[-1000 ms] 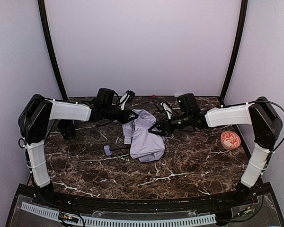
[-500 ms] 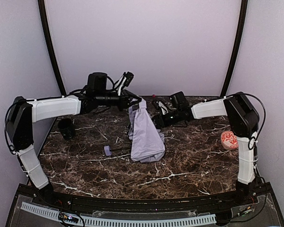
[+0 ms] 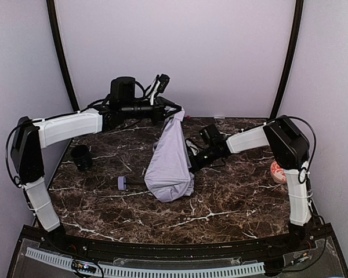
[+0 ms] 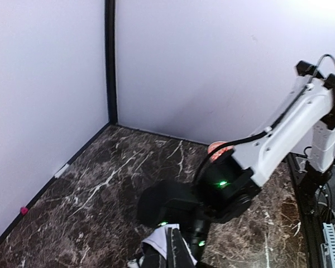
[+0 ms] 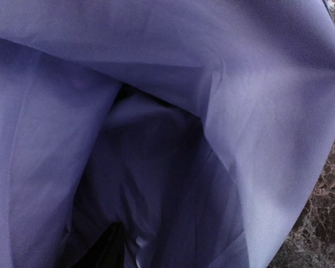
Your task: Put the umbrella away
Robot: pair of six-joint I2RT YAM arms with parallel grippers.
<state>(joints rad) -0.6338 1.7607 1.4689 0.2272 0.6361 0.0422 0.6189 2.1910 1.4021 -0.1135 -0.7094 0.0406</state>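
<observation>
The umbrella (image 3: 169, 162) hangs as a limp bundle of pale lavender fabric, its lower end resting on the marble table (image 3: 232, 202). Its small lavender handle (image 3: 122, 183) lies on the table to the left. My left gripper (image 3: 177, 113) is raised near the back wall and shut on the fabric's top end. In the left wrist view a scrap of white fabric (image 4: 156, 240) shows at its jaws. My right gripper (image 3: 191, 160) presses into the fabric's right side. Lavender fabric (image 5: 156, 111) fills the right wrist view, and only one dark finger (image 5: 109, 248) shows.
A black cup (image 3: 80, 156) stands at the left of the table. The red-and-white patterned disc (image 3: 278, 171) lies at the right edge, partly behind the right arm. Walls enclose the table at the back and both sides.
The left gripper rose toward the back wall, lifting the umbrella's top so the fabric hangs tall. The handle slid left. The right gripper moved left and down against the fabric.
</observation>
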